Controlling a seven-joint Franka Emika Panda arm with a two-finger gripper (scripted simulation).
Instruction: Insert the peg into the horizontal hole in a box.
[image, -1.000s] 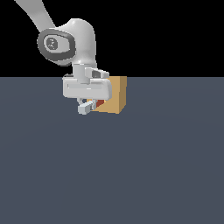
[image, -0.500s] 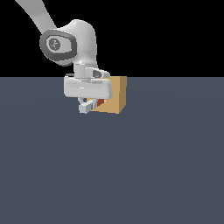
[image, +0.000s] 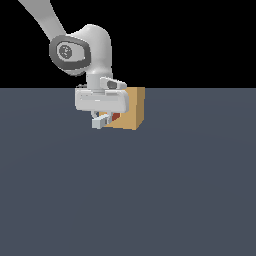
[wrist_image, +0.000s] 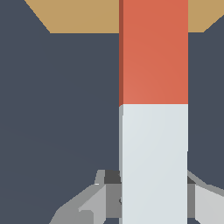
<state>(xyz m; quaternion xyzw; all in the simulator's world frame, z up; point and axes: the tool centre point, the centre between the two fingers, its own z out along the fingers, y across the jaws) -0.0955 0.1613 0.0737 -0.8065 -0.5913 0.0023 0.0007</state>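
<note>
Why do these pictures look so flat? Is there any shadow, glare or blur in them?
In the exterior view, lighting is even: the box casts no clear shadow on the grey floor, the background is plain black, and edges look slightly soft. In the wrist view, the peg and gripper are sharp, without glare; only one peg side is darker.

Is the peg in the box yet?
Cannot tell. The peg's red end reaches the box, but the claw hides the hole.
</note>
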